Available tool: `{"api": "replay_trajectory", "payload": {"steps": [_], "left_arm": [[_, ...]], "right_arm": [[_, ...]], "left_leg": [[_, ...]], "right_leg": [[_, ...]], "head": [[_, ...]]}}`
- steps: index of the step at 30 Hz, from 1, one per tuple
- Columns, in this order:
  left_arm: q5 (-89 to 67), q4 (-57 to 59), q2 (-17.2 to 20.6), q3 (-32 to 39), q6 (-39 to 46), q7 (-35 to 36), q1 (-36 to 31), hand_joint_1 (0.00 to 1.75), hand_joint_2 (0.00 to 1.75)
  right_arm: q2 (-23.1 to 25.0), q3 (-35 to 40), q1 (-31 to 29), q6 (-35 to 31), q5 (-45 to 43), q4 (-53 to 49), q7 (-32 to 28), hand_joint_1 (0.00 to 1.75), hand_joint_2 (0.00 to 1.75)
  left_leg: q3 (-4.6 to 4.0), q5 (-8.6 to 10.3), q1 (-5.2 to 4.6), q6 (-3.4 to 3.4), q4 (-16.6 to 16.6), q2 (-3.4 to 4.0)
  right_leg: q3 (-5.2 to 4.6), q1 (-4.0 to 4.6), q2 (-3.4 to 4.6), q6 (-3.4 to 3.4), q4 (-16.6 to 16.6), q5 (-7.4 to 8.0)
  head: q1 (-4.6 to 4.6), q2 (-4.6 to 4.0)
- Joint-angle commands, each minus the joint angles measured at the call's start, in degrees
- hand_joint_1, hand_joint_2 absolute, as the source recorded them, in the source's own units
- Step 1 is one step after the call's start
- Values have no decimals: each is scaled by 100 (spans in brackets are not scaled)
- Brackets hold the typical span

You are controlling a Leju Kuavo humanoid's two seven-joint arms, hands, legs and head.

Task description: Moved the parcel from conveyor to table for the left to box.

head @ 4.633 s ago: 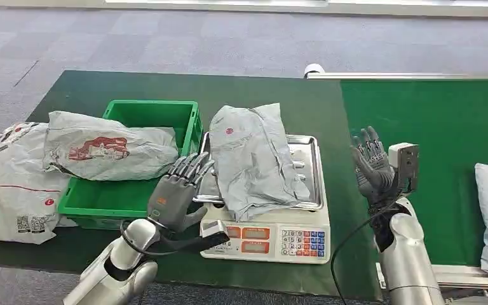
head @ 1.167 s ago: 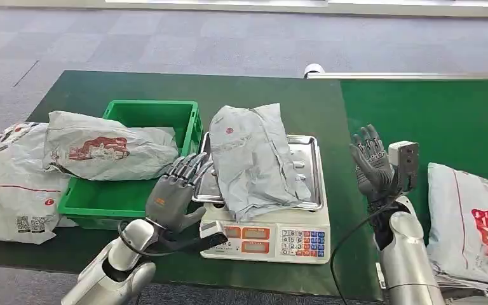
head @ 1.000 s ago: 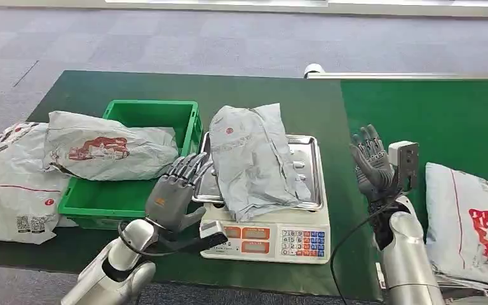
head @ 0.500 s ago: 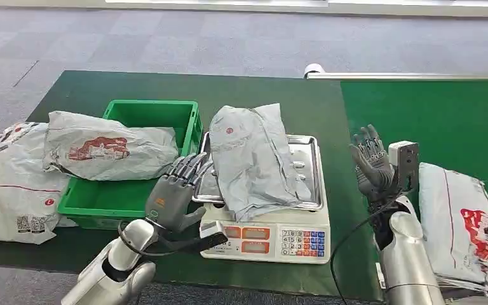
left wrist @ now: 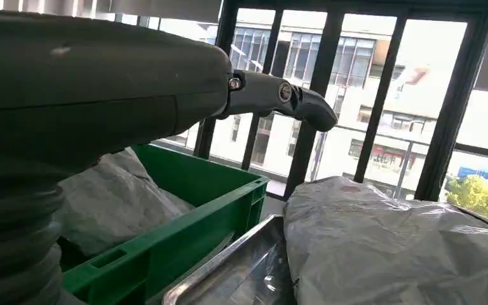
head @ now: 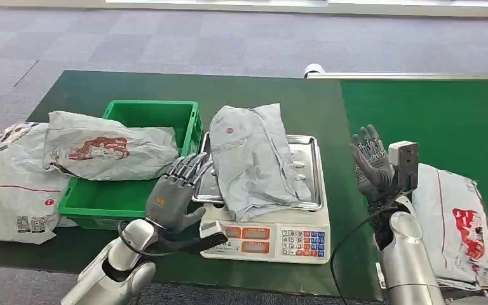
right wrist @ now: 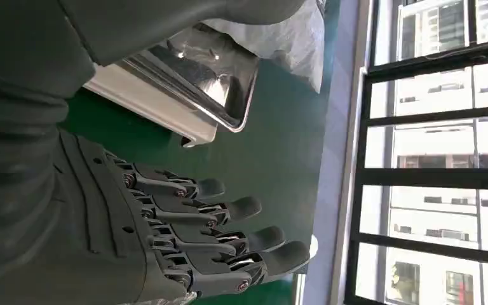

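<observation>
A grey parcel with a red logo [head: 452, 227] lies on the green conveyor belt [head: 445, 121], just right of my right arm. My right hand [head: 372, 164] is raised above the belt's left edge, fingers spread, holding nothing; the right wrist view shows its fingers [right wrist: 211, 229] apart. Another grey parcel [head: 254, 160] rests on the steel pan of the scale [head: 310, 166]; it also appears in the left wrist view [left wrist: 406, 248]. My left hand [head: 174, 194] hovers between the green box [head: 127, 202] and the scale, fingers extended, empty. A parcel [head: 105, 151] lies across the box.
A large grey bag [head: 7, 190] lies at the table's left edge beside the box. The scale's keypad and display [head: 273, 241] face me at the table's front. Bare green table [head: 165, 86] extends behind the box and scale.
The parcel on the conveyor has travelled leftward along the belt, from the right edge of view up to my right arm. Both hands stayed still.
</observation>
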Motion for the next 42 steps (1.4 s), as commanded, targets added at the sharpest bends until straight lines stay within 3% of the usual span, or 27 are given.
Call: {"api": "replay_trajectory", "payload": {"steps": [1,42], "left_arm": [[-31,162,5,204,-65,-1,-49,0,175],[-31,162,5,204,-65,-1,-49,0,175]], "right_arm": [[124,6,-238,-10,-4,384,22,0,175],[124,6,-238,-10,-4,384,22,0,175]], "left_leg": [[35,-5,9,1,-18,20],[9,-3,4,0,-2,10]], "right_leg": [[33,13,7,-14,-24,3],[7,5,5,-5,-5,1]], "head": [[0,0],[0,0]]}}
